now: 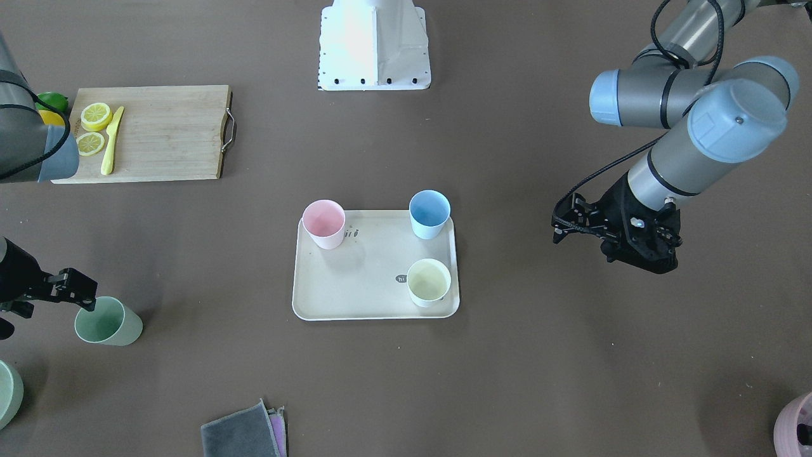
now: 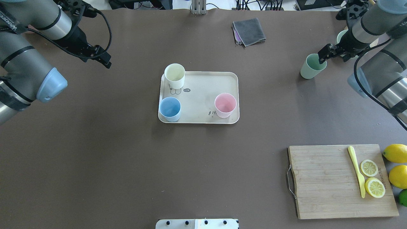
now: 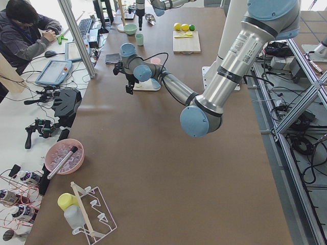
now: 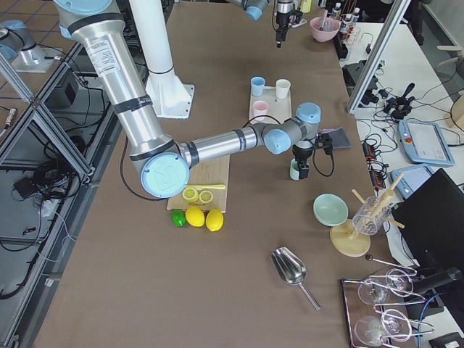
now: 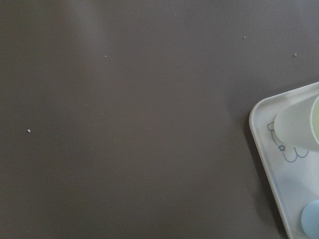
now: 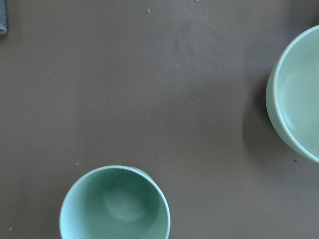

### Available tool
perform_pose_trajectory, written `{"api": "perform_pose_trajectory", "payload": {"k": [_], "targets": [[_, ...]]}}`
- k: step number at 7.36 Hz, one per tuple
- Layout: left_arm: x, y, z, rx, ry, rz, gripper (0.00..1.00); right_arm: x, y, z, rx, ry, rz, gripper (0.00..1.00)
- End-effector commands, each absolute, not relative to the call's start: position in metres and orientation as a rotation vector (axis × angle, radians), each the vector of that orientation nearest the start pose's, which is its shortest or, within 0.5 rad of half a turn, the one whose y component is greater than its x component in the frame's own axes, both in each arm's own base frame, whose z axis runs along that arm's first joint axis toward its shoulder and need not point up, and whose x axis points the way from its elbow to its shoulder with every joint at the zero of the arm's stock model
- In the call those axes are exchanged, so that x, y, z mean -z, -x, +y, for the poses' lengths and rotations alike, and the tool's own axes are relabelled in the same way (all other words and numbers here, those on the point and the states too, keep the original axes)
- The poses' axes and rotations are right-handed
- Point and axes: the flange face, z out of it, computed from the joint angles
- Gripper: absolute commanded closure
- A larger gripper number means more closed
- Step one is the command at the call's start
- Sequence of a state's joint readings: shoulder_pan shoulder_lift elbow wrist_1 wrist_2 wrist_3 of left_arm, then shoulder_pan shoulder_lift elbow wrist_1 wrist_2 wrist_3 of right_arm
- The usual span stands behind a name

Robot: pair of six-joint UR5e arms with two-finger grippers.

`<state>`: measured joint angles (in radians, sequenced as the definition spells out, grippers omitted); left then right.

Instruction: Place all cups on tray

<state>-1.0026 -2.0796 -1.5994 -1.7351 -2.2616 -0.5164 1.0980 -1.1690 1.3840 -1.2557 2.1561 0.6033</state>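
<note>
A beige tray (image 2: 200,95) lies mid-table with three cups upright on it. A cream cup (image 2: 175,75) and a blue cup (image 2: 169,108) stand at the two corners on the robot's left. A pink cup (image 2: 225,105) stands at the robot-side corner on the right. The tray's middle and far right corner are bare.

A green cup (image 2: 312,66) stands upright on the table, well off the tray toward the robot's right, with open table between. The right gripper (image 2: 322,56) slants down to this cup's rim; it does not grip the cup. A green bowl (image 6: 299,99) sits near that cup.

The left gripper (image 1: 558,230) hangs over bare table left of the tray, jaws apart, holding nothing.

The brown table (image 2: 127,159) also carries a folded grey cloth (image 2: 249,31) near the far edge. A wooden cutting board (image 2: 324,181) lies on the robot's near right.
</note>
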Motion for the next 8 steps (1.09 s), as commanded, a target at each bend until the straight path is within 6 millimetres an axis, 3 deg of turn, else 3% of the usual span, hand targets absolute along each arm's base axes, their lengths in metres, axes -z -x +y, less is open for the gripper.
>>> {"api": "perform_pose_trajectory", "payload": {"k": [1,2,4,6,8], "targets": [[-0.332,-0.299,-0.603,-0.291,-0.24,0.907,0.03,-0.514,0.256,-0.639,0.016,-0.16,-0.751,0.11],[-0.332,-0.299,-0.603,-0.291,-0.24,0.907,0.02,-0.506,0.27,-0.639,-0.016,-0.156,-0.749,0.36],[-0.332,-0.3,-0.603,-0.29,-0.24,0.904,0.02,-0.502,0.279,-0.637,-0.007,-0.157,-0.753,0.97],[-0.331,-0.3,-0.603,-0.291,-0.241,0.904,0.02,-0.489,0.281,-0.638,-0.011,-0.167,-0.77,1.0],[-0.336,-0.277,-0.615,-0.244,-0.216,0.886,0.02,-0.423,0.304,-0.651,-0.148,-0.147,-0.841,1.0]]}}
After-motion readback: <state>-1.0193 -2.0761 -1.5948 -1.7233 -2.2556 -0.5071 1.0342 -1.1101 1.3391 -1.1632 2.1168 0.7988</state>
